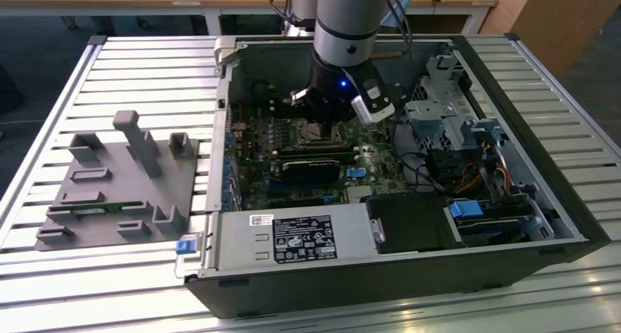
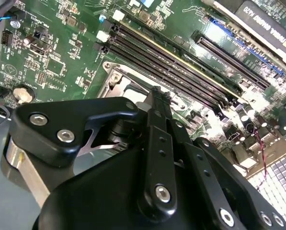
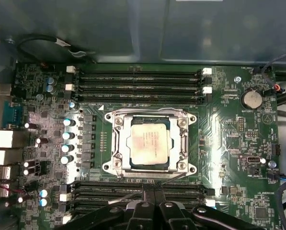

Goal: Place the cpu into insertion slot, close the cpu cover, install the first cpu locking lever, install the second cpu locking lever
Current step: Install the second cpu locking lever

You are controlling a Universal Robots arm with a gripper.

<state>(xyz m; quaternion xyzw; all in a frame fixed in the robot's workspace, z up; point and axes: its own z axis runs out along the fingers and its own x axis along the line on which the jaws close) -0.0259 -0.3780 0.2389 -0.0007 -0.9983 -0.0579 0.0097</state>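
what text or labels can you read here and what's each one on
None can be read with confidence.
Label on the power supply: print too small.
cpu top: faint marks, unreadable.
Motherboard: tiny white lettering, too small.
Black card: pale letters, blurred and cut off.

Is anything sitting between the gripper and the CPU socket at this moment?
Nothing visible does. In the first wrist view the cpu lies seated in the socket with the cpu cover framing it, and the gripper hangs just beside the socket's edge over the memory slots.
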